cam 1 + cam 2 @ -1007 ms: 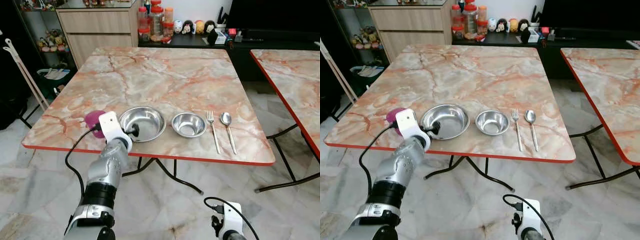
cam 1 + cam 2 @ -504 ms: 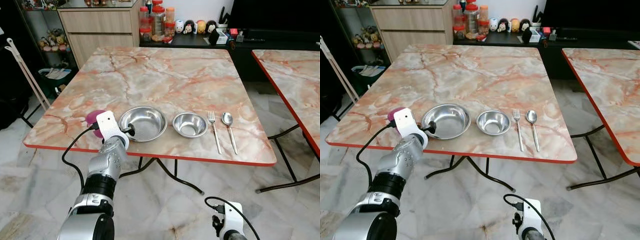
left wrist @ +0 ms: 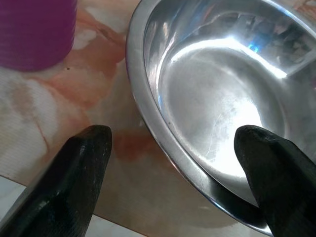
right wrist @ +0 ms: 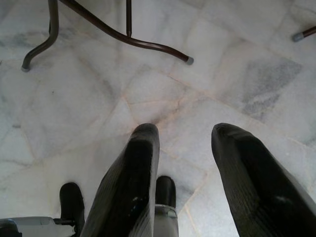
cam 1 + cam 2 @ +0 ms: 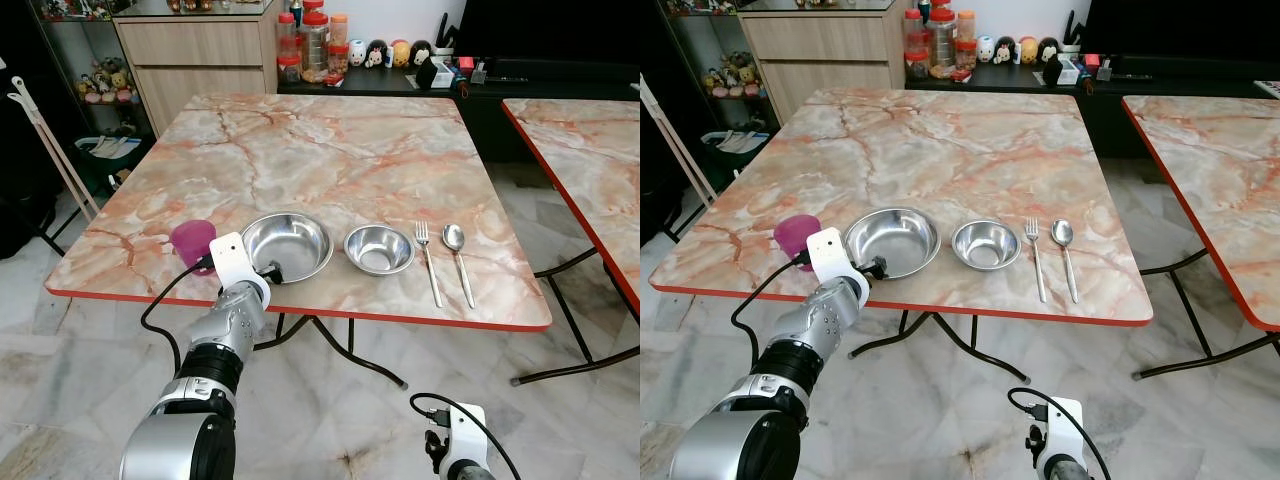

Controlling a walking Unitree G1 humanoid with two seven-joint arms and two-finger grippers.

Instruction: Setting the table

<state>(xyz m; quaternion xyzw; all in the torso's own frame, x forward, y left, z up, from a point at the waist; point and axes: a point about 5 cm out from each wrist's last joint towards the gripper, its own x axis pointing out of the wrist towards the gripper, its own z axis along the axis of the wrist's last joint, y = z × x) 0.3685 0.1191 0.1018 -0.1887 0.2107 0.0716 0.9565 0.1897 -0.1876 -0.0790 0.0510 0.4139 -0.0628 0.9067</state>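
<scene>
Table setting near completion on the orange-veined marble table.

The left gripper, jaws apart, is placed at the near rim of the large steel bowl. Purple cup, small steel bowl, steel fork and steel spoon are aligned alongside; little appears left. The right gripper hangs idle, jaws apart.

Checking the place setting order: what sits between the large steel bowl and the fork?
The small steel bowl sits between the large steel bowl and the fork, apart from both, as the left eye view shows.
</scene>
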